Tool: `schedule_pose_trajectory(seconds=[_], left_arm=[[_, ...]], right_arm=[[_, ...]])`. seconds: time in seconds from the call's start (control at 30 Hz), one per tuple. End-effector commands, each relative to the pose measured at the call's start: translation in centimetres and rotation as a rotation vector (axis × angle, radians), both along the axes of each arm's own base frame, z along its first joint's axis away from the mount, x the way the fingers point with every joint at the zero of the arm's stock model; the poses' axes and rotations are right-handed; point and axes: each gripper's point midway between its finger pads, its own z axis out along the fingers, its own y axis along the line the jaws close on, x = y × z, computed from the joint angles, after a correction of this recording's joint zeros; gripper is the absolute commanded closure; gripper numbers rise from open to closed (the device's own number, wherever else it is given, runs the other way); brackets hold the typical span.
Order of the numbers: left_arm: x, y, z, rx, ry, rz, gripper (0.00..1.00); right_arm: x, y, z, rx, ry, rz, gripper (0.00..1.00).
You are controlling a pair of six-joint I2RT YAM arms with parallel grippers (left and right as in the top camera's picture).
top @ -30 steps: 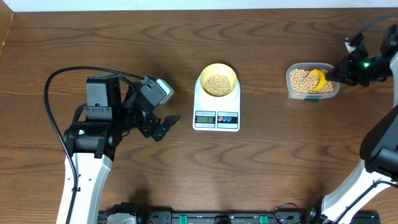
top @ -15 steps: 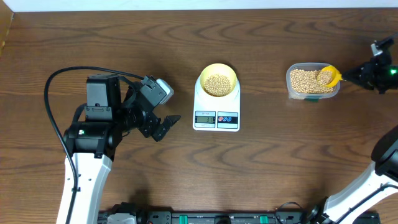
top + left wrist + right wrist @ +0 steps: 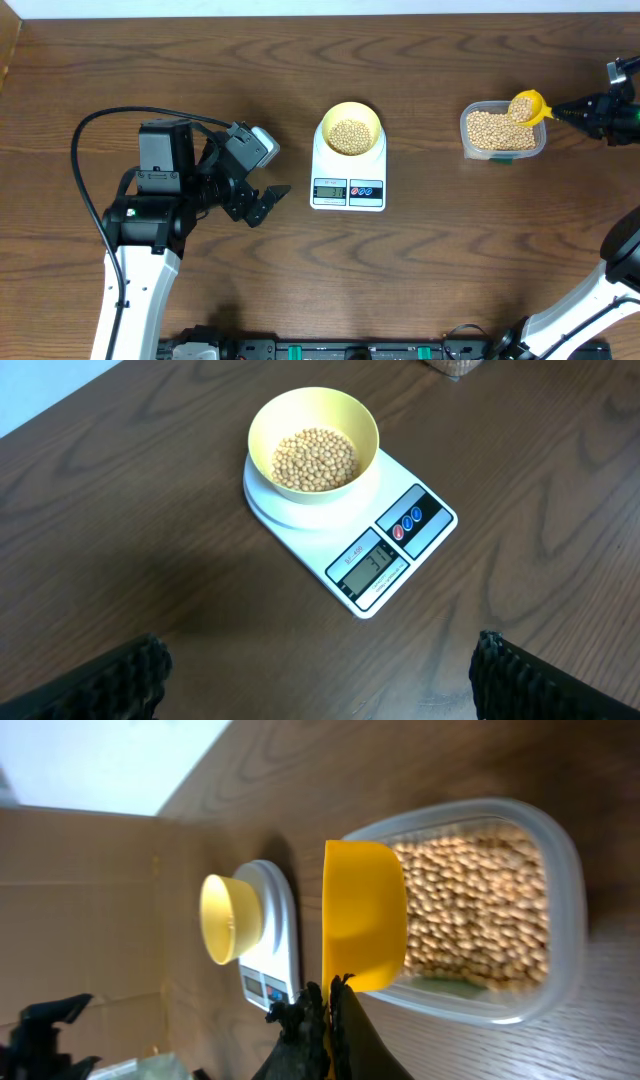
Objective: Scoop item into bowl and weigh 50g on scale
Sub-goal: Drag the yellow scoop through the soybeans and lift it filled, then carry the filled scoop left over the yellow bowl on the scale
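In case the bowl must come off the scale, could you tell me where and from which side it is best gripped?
Probably pinch the rim of the bowl at the edge nearest the open left gripper, coming from above, one jaw inside. The wall stands bare above the beans, and the round bowl looks too wide to span.

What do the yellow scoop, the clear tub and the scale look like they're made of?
Scoop: likely plastic, smooth, opaque and evenly bright yellow.
Tub: likely thin clear plastic, since the beans show through its wall.
Scale: probably white moulded plastic with a slight gloss, rounded edges and a seamless body.
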Motion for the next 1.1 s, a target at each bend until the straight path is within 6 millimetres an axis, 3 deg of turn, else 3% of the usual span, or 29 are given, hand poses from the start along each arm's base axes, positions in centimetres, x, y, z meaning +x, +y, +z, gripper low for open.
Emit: schedule_pose_trajectory(seconds=[0.0,0.17,0.4,0.8,1.07], left_arm=[[0.0,-0.1,-0.1,-0.006,0.003,-0.008,0.02],[0.0,-0.1,-0.1,-0.007,0.004,-0.009,0.03],[0.0,-0.1,-0.1,-0.007,0.004,-0.009,0.02],[0.0,-0.1,-0.1,-0.006,0.003,-0.008,0.02],[0.0,-0.1,-0.1,-0.007,0.004,-0.009,0.02]], right_arm=[[0.3,0.9,1.8,0.078,-0.077,0.014,0.99],[0.6,2.2,1.9,0.085,-0.081,0.043,0.99],[1.4,5.7,2.4,0.116,-0.088,0.112,0.99],[3.0,14.5,3.3,0.176,-0.082,0.263,0.99],[2.7,20.4,3.3,0.17,-0.091,0.383,0.99]])
